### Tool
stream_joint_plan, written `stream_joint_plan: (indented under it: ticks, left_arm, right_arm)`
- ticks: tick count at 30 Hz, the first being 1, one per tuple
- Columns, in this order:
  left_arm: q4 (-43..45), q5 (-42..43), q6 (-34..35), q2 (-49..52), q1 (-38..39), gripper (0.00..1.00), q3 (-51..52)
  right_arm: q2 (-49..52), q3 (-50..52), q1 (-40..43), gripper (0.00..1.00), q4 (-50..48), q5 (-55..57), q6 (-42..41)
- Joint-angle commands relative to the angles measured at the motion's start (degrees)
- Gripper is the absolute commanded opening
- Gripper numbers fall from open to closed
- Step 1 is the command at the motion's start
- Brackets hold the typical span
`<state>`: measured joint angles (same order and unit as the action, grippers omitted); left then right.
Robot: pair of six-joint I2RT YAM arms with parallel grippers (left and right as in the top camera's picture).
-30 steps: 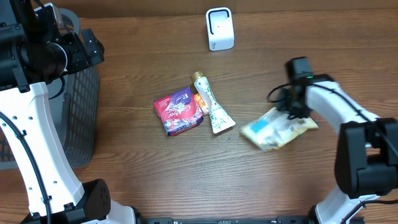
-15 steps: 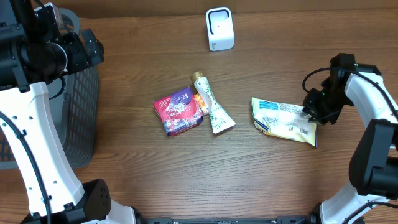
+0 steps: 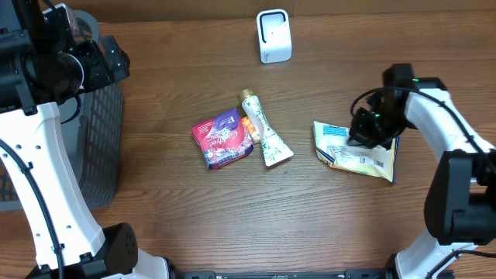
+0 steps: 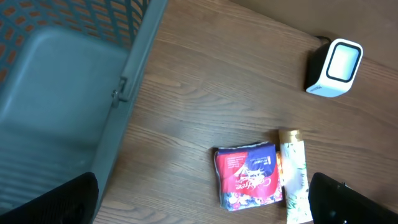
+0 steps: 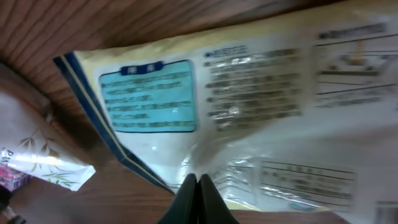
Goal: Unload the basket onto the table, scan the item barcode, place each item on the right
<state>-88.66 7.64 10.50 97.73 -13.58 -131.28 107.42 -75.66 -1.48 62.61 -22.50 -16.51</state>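
Observation:
The item, a pale yellow packet (image 3: 353,157) with a blue edge and printed panels facing up, lies flat on the right of the wooden table. My right gripper (image 3: 366,132) is over its upper middle. In the right wrist view the gripper (image 5: 198,178) is shut, with its empty tips above the packet. The white barcode scanner (image 3: 273,36) stands at the table's back centre, also seen as the scanner (image 4: 336,67) in the left wrist view. My left gripper (image 4: 202,205) hangs open, high above the table's left side, holding nothing.
A red snack packet (image 3: 223,138) and a white tube (image 3: 263,136) with a gold cap lie side by side mid-table. A grey mesh basket (image 3: 105,155) stands at the left edge. The tube's end (image 5: 43,165) lies close to the left of the yellow packet.
The packet went from raised and tilted to lying flat, printed side up. My right gripper then moved left from its right edge to its upper middle and shut. The left arm stayed still.

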Motion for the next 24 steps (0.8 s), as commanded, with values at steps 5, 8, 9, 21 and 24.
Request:
stream_joint_plan:
  ticks: [5, 8, 9, 21, 24]
  left_arm:
    - [0.20, -0.39, -0.22, -0.24, 0.11, 1.00, -0.76]
    - [0.20, -0.39, -0.22, -0.24, 0.11, 1.00, -0.76]
    - [0.20, -0.39, -0.24, -0.24, 0.11, 1.00, -0.76]
    - [0.20, -0.39, -0.24, -0.24, 0.11, 1.00, -0.76]
    - [0.20, -0.39, -0.22, -0.24, 0.11, 1.00, -0.76]
  right_arm:
    - [-0.04, 0.02, -4.48, 0.04, -1.46, 6.67, -5.03]
    - [-0.02, 3.65, -6.01, 0.04, -5.86, 6.60, -6.32]
    - [0.04, 4.96, -6.43, 0.04, -7.43, 6.60, -6.51]
    - [0.04, 2.16, -6.16, 0.04, -5.88, 6.21, -8.15]
    - [0.04, -4.59, -5.77, 0.04, 2.99, 6.27, -4.76]
